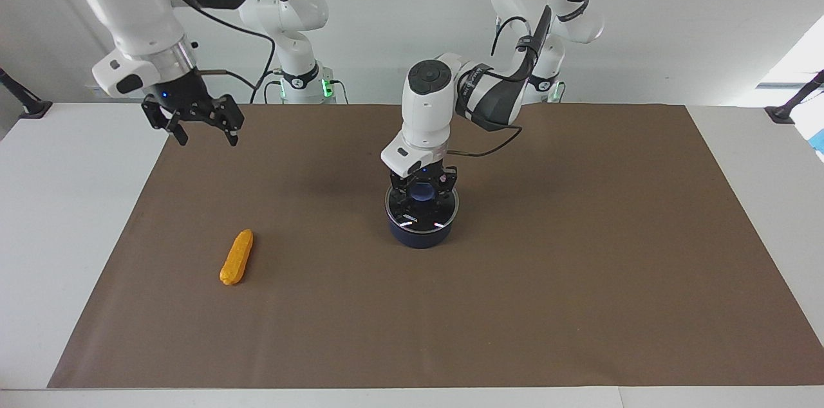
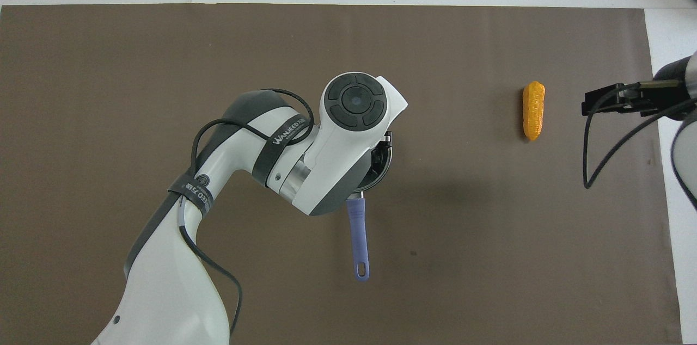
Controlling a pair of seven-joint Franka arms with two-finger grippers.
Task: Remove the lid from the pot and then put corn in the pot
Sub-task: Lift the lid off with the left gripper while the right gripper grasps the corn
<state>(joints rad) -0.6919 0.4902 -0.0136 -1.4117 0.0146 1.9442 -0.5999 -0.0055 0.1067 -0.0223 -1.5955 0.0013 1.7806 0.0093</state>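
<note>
The dark navy pot stands mid-table with the clear glass lid on top of it. My left gripper comes straight down onto the lid and is shut on its blue knob. In the overhead view the left wrist hides most of the pot, leaving the long blue handle showing, pointing toward the robots. The orange-yellow corn lies flat toward the right arm's end. My right gripper hangs open and empty in the air over the mat's edge, at the corn's end of the table.
A brown mat covers most of the white table. The right arm's black cable dangles under its wrist. Nothing else lies on the mat.
</note>
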